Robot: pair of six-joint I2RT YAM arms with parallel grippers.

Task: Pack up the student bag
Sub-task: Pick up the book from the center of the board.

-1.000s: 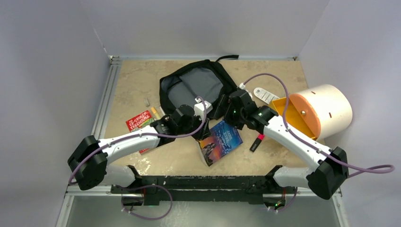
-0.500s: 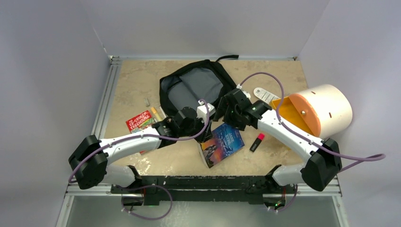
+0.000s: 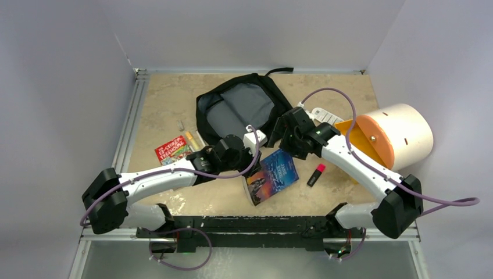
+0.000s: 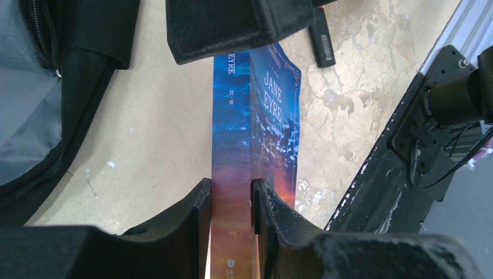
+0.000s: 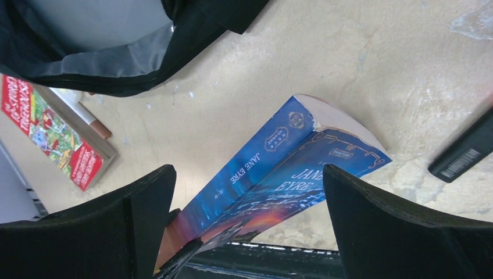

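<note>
From the top, the student bag (image 3: 235, 107) lies open at the back of the bench (image 3: 168, 99). The blue book (image 3: 274, 174) is just in front of it.

From the left wrist, the left tool (image 4: 231, 195) pinches the book by its spine.

From the right wrist, the right tool (image 5: 247, 177) is spread wide, and the book shows between its fingers.

We find open tabletop (image 3: 165, 102) left of the student bag (image 3: 238, 107). Between the bag's near rim and the book (image 3: 273, 173) the gap is narrow: the right gripper (image 5: 247, 174) straddles the book's far end, jaws wide, while the left gripper (image 4: 231, 195) clamps its spine. On the right, the cylinder (image 3: 401, 133) blocks passage, with a marker (image 3: 315, 174) lying between it and the book.
</note>
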